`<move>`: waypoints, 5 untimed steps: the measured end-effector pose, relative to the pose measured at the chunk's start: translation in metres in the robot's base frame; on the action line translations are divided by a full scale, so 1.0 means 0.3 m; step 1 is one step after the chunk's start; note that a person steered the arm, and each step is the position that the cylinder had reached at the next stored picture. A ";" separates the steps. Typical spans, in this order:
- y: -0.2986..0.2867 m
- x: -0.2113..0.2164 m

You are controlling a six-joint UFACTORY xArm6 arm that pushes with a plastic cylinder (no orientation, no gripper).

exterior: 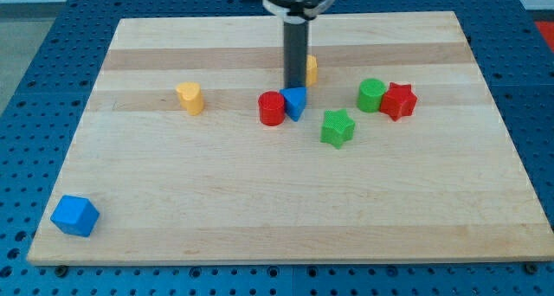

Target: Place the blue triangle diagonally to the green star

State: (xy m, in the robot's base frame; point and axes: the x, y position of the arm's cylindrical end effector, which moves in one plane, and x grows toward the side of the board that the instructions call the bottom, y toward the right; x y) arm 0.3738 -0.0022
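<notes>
The blue triangle (295,102) stands near the board's middle, touching a red cylinder (272,108) on its left. The green star (338,128) lies a little below and to the right of the triangle, apart from it. My tip (297,86) is at the lower end of the dark rod, right at the triangle's top edge, seemingly touching it. The rod hides part of a yellow block (311,68) behind it.
A green cylinder (371,95) and a red star (398,100) touch each other at the right. A yellow heart-like block (190,97) lies at the left. A blue cube (74,215) sits at the bottom left corner of the wooden board (260,209).
</notes>
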 end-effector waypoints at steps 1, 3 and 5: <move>-0.022 0.056; 0.097 0.022; 0.074 0.115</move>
State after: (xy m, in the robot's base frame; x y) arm 0.4084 0.0200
